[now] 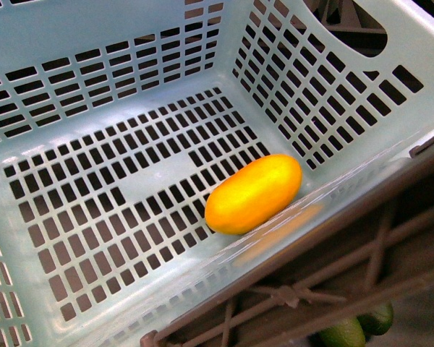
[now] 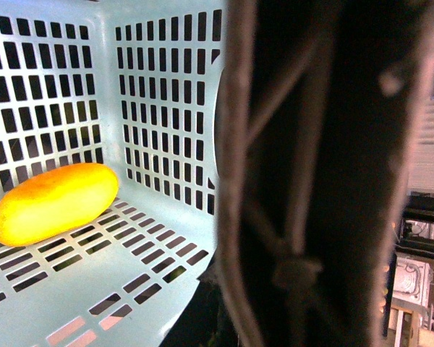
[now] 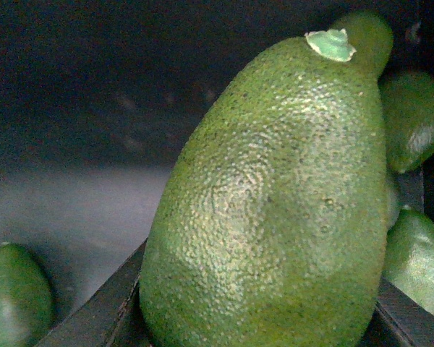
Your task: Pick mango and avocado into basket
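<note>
Right fingers [image 3: 94, 314] lay tight against avocado [image 3: 275, 210] flanks, seemingly gripping it, among other avocados [image 3: 416, 119], outside basket [image 1: 347, 79]; left fingers unseen, state unknown; mango [image 1: 253, 194] rested on basket floor; half done, avocado transfer left.

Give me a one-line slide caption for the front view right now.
Mango lies alone on the slotted floor of the turquoise basket, beside its near wall; avocados show below, outside it.

The basket [image 1: 58, 29] is smooth, faintly glossy plastic; the mango [image 1: 254, 194] has sleek, shiny skin; the avocado [image 3: 275, 210] looks matt, finely pebbled.
</note>
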